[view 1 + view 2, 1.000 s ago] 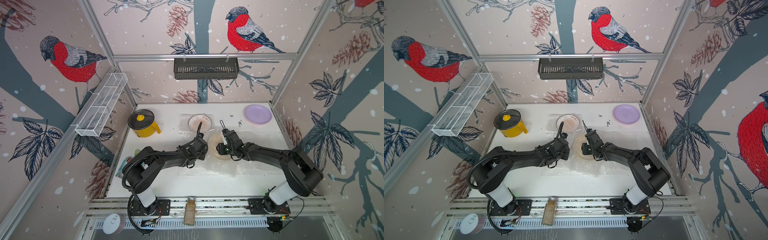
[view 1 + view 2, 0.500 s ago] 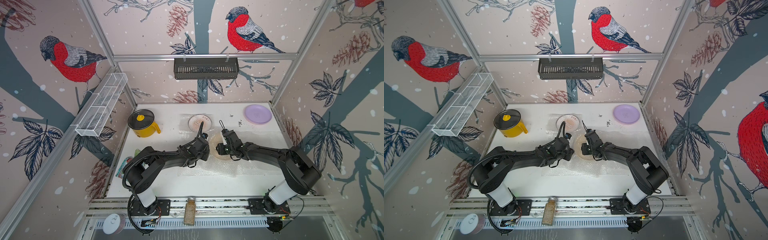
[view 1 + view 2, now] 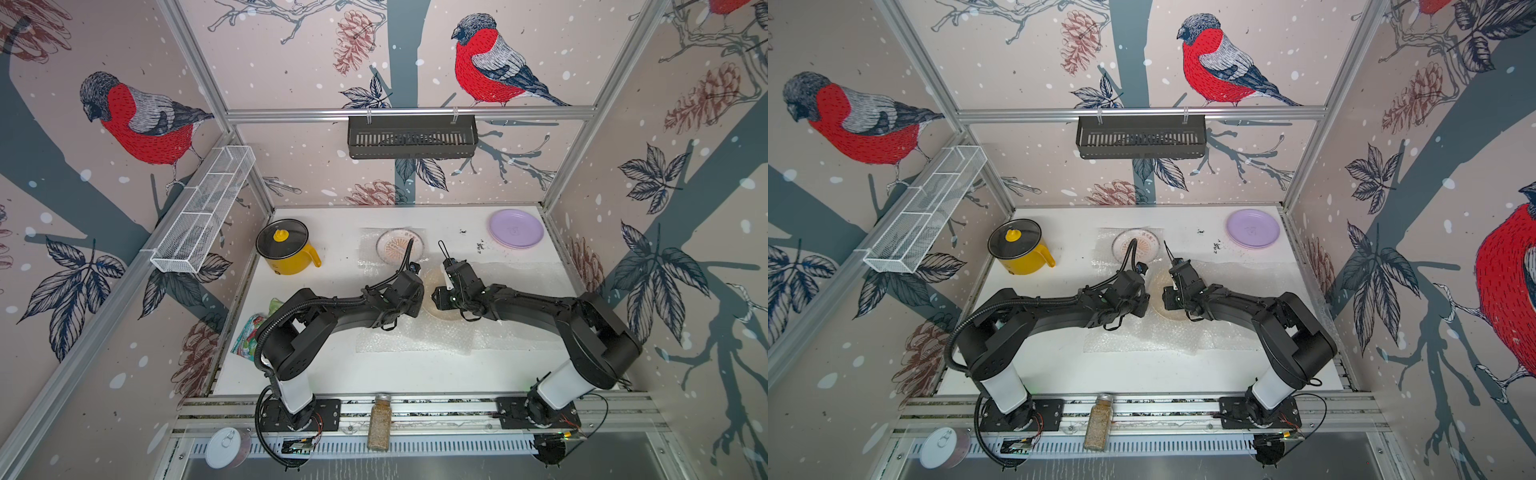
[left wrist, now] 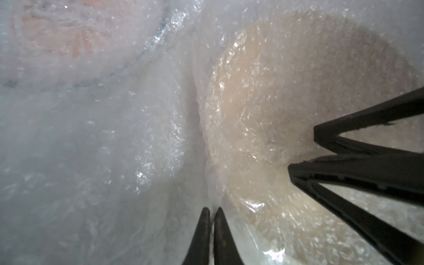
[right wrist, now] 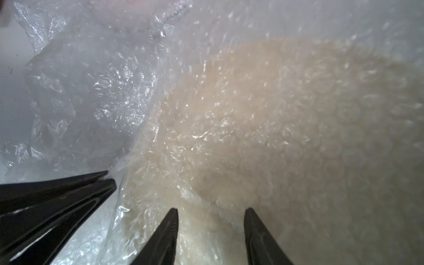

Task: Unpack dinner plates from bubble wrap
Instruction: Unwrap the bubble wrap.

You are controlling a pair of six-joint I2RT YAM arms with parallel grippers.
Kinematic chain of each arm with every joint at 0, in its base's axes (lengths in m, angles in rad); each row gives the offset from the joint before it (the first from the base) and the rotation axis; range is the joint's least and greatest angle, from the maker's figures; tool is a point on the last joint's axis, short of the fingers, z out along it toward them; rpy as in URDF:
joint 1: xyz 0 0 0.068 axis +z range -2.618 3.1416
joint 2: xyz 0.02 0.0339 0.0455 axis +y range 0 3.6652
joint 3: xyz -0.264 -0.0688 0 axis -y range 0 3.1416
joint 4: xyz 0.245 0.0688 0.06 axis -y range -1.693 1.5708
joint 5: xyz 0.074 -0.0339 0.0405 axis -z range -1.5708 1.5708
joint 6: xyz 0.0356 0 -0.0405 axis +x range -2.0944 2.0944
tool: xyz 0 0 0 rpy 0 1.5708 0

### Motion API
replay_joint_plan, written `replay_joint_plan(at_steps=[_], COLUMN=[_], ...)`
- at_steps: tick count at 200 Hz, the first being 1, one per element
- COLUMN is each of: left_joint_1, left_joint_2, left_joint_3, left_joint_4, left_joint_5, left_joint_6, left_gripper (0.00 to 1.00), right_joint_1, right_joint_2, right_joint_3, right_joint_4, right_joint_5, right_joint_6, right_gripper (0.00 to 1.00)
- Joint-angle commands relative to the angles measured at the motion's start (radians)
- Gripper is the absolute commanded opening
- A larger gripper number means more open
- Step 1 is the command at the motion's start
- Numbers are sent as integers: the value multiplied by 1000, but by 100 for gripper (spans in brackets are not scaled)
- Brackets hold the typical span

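Observation:
A cream plate (image 3: 446, 309) (image 5: 275, 126) lies mid-table, wrapped in bubble wrap (image 3: 415, 340) (image 4: 114, 137). My left gripper (image 3: 420, 291) (image 4: 212, 210) is at the plate's left edge, shut on a fold of the wrap. My right gripper (image 3: 436, 297) (image 5: 212, 211) faces it, open, with its tips resting on the wrapped plate. In the left wrist view the right fingers (image 4: 321, 137) stand apart. The sunburst plate (image 3: 392, 245) lies under another sheet behind them. A bare lilac plate (image 3: 515, 228) (image 3: 1253, 228) sits at the back right.
A yellow pot with a black lid (image 3: 286, 247) stands at the back left. Snack bags (image 3: 251, 334) lie by the left wall. A spice jar (image 3: 379, 422) and a tin (image 3: 224, 446) sit on the front rail. A black basket (image 3: 411, 137) hangs on the back wall.
My left gripper has shut on the bubble wrap at the cream plate's edge. The right arm has barely moved.

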Motion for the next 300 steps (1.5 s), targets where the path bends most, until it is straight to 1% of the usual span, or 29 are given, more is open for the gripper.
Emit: replay_joint_plan(at_steps=[1,7,58,84,93,115,127,148,157,164,171,178,190,209,223,250,265,279,287,300], left_joint_1=[-1,-1,-1,3,12,54,68,56,35,12,-12,-25,-31,-31,-32,-32,-31,-30,-31,-30], left_joint_2=[-5,-7,-95,-127,-139,-181,-187,-171,-167,-159,-151,-141,-129,-110,-101,-87,-83,-81,-84,-86], left_joint_3=[18,25,-4,-23,-32,-87,-99,-92,-83,-71,-58,-47,-33,-11,-5,-13,-25,-29,-34,-43], left_joint_4=[-19,-26,-21,-6,3,69,83,77,53,27,2,-20,-51,-107,-128,-134,-127,-130,-128,-120], left_joint_5=[-11,-5,58,81,93,163,186,231,231,208,172,155,140,64,25,13,3,-17,-27,-44], left_joint_6=[-19,-24,-128,-171,-187,-233,-218,-116,-53,-1,45,80,115,142,145,113,97,83,73,57], left_gripper=[3,0,0,0,0,0,0,30,43,53,60,65,69,69,66,59,55,51,48,46], right_joint_1=[1,1,-20,-53,-64,-93,-105,-105,-100,-94,-88,-80,-68,-60,-54,-44,-39,-32,-28,-23], right_joint_2=[12,17,56,62,61,58,58,53,48,43,37,28,9,-23,-56,-110,-115,-115,-112,-103], right_joint_3=[11,13,29,21,13,-1,-7,-11,-10,-9,-7,-9,-7,-14,-27,-39,-33,-28,-24,-15], right_joint_4=[-17,-22,-52,-55,-50,-39,-27,-21,-19,-18,-17,-16,-16,-12,-1,-4,-18,-27,-34,-42], right_joint_5=[17,18,28,15,8,-18,-49,-60,-62,-63,-60,-52,-38,-31,-29,-8,-3,6,8,5], right_joint_6=[16,19,57,80,87,97,95,92,86,81,77,73,64,53,39,18,8,1,-1,-7], right_gripper=[48,48,47,46,46,45,45,45,45,45,45,45,46,48,53,64,68,74,76,80])
